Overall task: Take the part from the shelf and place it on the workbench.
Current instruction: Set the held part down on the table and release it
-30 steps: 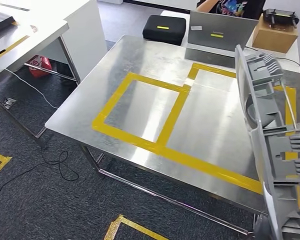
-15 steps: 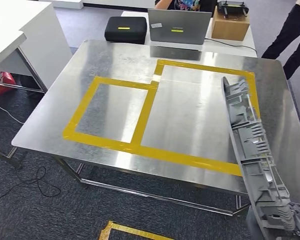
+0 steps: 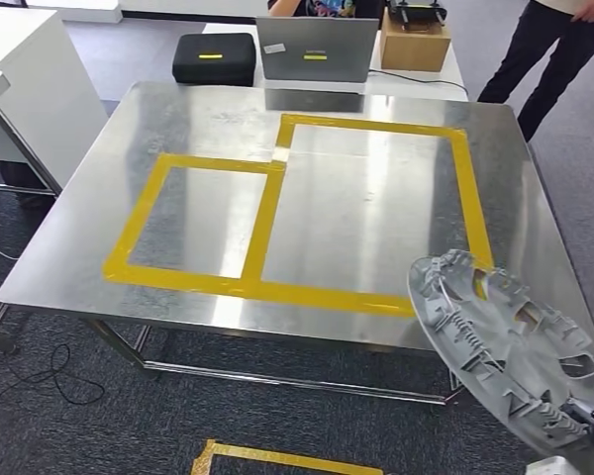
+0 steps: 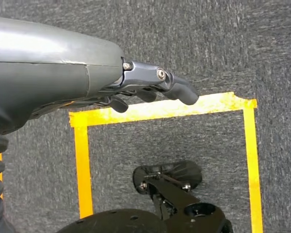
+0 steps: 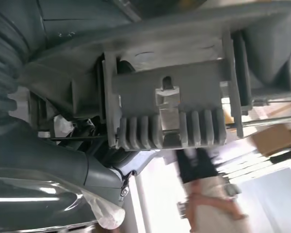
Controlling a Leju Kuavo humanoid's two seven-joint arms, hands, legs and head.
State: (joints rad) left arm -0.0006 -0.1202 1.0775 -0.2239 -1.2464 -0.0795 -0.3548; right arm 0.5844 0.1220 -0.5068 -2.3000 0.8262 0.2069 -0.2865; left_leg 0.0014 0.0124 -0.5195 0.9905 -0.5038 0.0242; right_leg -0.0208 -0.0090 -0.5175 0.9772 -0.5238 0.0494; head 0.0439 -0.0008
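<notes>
The left hand (image 4: 151,90) showed a smooth grey shell with a seam across it, giving way to dark fingers (image 4: 180,91) fixed by small silver screws. A black ribbed cover ran behind it. The right hand (image 5: 63,160) had the same glossy grey casing, ribbed cover and a screw near its edge.

Shiny steel workbench (image 3: 204,119) w/ yellow tape rectangles (image 3: 267,233) stuck on top. Behind workbench, white table (image 3: 429,79): black case (image 3: 213,57), grey laptop (image 3: 317,49), cardboard box (image 3: 414,40).
</notes>
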